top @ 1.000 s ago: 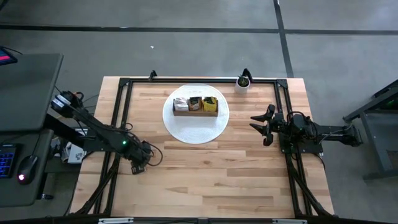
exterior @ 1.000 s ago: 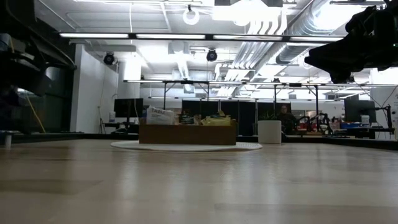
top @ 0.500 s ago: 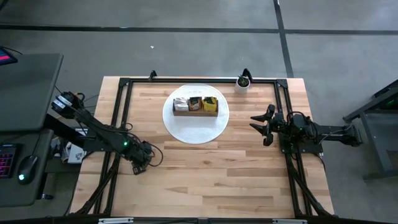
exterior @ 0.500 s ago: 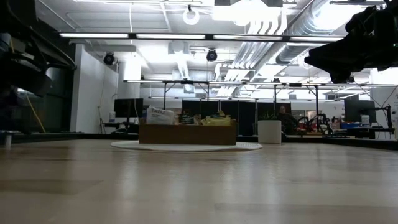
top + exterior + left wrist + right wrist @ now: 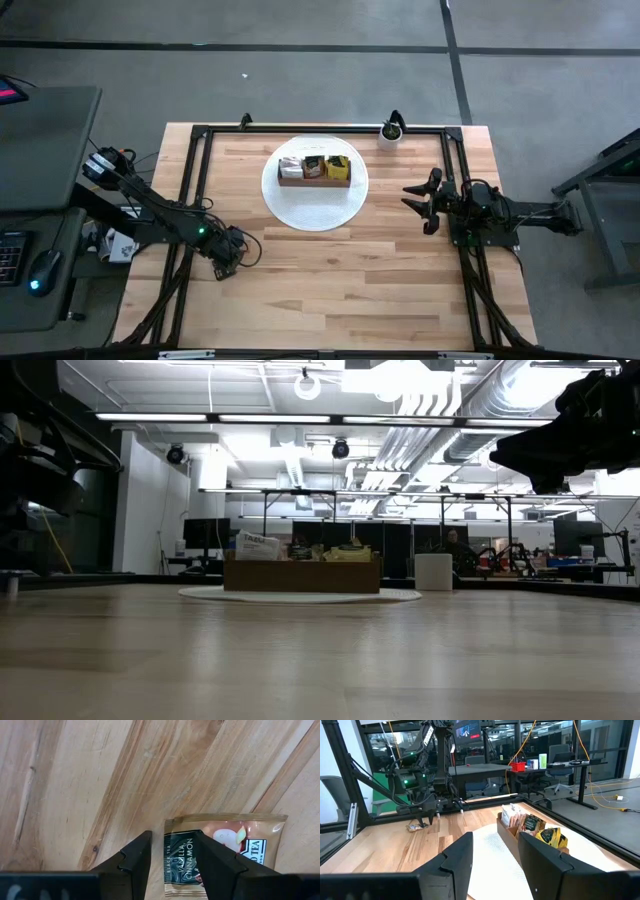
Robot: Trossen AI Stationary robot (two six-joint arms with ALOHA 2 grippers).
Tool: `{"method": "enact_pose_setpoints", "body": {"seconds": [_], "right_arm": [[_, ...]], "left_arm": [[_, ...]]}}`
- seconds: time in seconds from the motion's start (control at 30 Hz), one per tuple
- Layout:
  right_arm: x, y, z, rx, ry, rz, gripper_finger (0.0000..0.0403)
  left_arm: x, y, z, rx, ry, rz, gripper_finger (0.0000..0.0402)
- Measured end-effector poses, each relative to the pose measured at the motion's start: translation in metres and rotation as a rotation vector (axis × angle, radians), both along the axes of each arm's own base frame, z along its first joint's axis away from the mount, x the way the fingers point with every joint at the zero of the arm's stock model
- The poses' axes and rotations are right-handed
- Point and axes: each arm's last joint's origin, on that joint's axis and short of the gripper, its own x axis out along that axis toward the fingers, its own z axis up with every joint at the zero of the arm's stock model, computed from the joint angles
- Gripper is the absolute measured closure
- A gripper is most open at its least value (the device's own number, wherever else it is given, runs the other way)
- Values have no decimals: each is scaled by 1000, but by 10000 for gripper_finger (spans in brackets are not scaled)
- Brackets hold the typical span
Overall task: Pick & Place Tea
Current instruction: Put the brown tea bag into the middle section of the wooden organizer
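While right gripper hangs open, left gripper straddles tea sachet edge, fingers parted

We are looking at a grey floor, long ceiling lights, pale ducts and desks filling the room.

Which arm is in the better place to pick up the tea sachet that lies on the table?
Left. The left gripper is low over the tea sachet, fingers open at its edge. The right gripper hangs far across the table, beside the white mat.
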Motion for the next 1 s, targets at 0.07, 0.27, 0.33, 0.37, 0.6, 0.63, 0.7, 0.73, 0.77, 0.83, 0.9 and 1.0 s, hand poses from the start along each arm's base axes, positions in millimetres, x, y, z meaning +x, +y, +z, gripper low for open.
{"method": "enact_pose_setpoints", "body": {"seconds": [0.07,0.27,0.33,0.37,0.6,0.63,0.7,0.73,0.77,0.83,0.9,1.0], "right_arm": [[0,0,0,0,0,0,250],[0,0,0,0,0,0,250],[0,0,0,0,0,0,250],[0,0,0,0,0,0,250],[0,0,0,0,0,0,250],[0,0,0,0,0,0,250],[0,0,0,0,0,0,250],[0,0,0,0,0,0,250],[0,0,0,0,0,0,250],[0,0,0,0,0,0,250],[0,0,0,0,0,0,250],[0,0,0,0,0,0,250]], "left_arm": [[0,0,0,-3,-2,0,254],[0,0,0,-8,0,4,272],[0,-1,0,-12,-1,3,288],[1,-1,0,-14,-3,4,295],[1,-1,0,-24,-4,25,339],[1,-1,0,-26,-5,27,347],[1,-2,0,-32,-5,33,366],[2,-2,0,-34,-7,40,379],[2,-2,0,-37,-9,46,389],[2,-2,0,-38,-12,54,396],[2,-2,0,-33,-14,55,397],[4,-3,3,-14,-12,54,400]]}}
